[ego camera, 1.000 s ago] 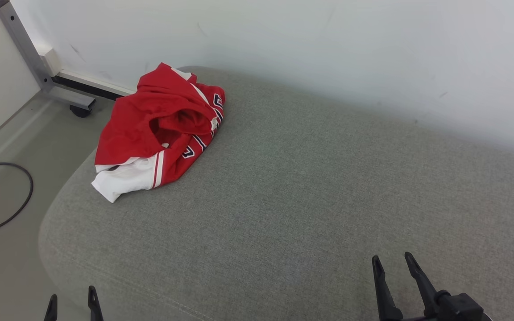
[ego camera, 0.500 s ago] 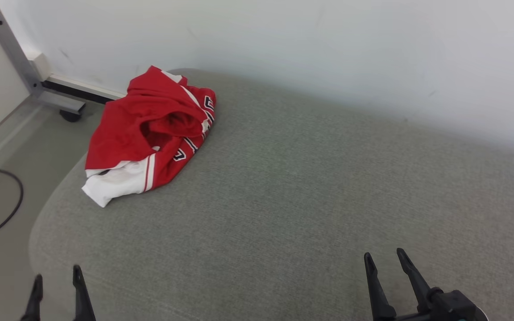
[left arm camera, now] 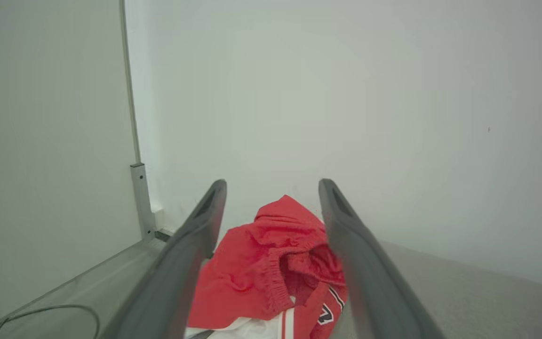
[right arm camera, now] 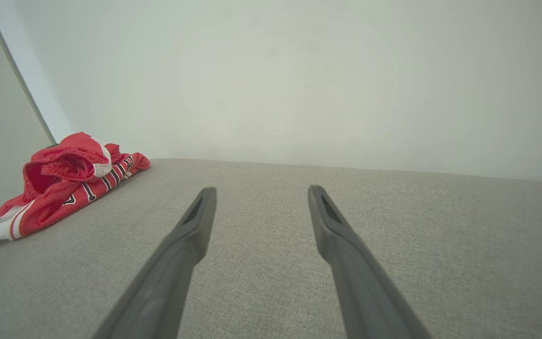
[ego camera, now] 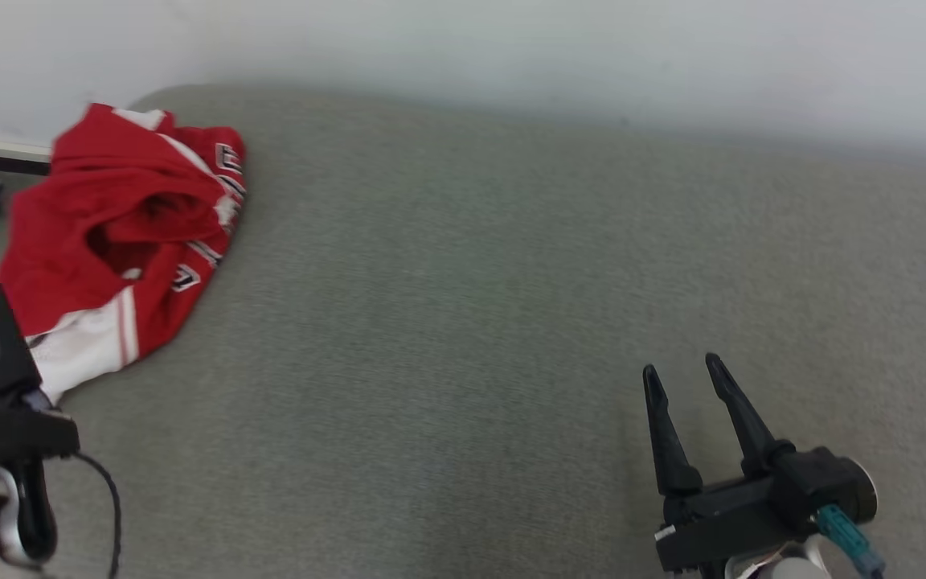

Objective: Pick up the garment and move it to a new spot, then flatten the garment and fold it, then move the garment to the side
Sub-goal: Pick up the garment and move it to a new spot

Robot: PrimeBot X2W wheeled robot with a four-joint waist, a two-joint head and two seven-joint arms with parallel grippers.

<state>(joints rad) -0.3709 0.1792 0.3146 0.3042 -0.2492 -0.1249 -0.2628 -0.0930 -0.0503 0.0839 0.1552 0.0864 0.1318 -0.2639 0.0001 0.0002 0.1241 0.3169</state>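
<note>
Both spread wide, both empty: left gripper (left arm camera: 272,184) aims at the crumpled garment (ego camera: 109,217) at ten o'clock, set for the pickup; right gripper (ego camera: 680,366) hovers at five.

Garment (ego camera: 117,241) on cushion's (ego camera: 463,322) left end

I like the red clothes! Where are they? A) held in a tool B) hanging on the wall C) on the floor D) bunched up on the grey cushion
D: the red clothes lie crumpled on the grey cushion, near its left end.
</note>
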